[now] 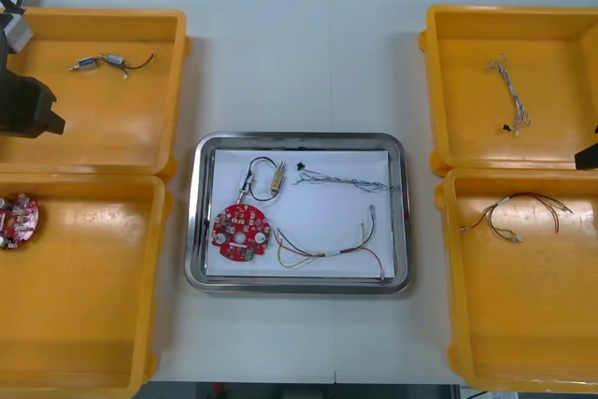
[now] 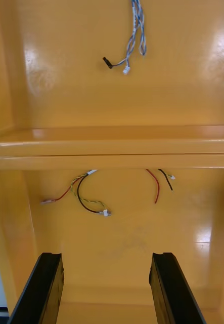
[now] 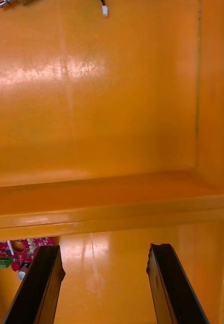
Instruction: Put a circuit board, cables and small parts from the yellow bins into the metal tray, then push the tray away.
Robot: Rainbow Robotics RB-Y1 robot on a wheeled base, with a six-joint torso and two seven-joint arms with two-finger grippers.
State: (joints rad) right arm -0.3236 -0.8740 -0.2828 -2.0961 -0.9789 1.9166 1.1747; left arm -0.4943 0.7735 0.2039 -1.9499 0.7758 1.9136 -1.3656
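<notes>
You have four yellow bins on the tabletop (image 1: 299, 53) and one metal tray (image 1: 297, 138), white inside, between them. With the tray as the dial's centre, you have the 10 o'clock bin (image 1: 103, 123), the 8 o'clock bin (image 1: 89, 306), the 2 o'clock bin (image 1: 556, 53) and the 4 o'clock bin (image 1: 523, 315) around it.

Inside the tray you can count four things:
- One round red tray board (image 1: 241, 234) at 7 o'clock.
- One black tray cable (image 1: 263, 160) with small metal parts (image 1: 278, 181) at 11 o'clock.
- One blue and white tray cable (image 1: 344, 181) at 1 o'clock.
- One red and yellow tray cable (image 1: 327, 249) at 5 o'clock.

Each bin holds one thing:
- The 10 o'clock bin holds a black bin cable (image 1: 140, 66) carrying metal pieces.
- The 8 o'clock bin holds a spare board (image 1: 17, 220).
- The 2 o'clock bin holds a blue and white bin cable (image 1: 509, 91).
- The 4 o'clock bin holds a red and yellow bin cable (image 1: 509, 201).

That gives you two boards and two cables of each colour. The print on the boards is too small to read.

Your left end effector (image 3: 105, 248) hangs over the 10 o'clock bin, spread wide and holding nothing, with the spare board in view beside one finger. Your right end effector (image 2: 106, 255) hangs over the 4 o'clock bin, also wide and holding nothing. The red and yellow bin cable lies on the bin floor ahead of its fingertips.
</notes>
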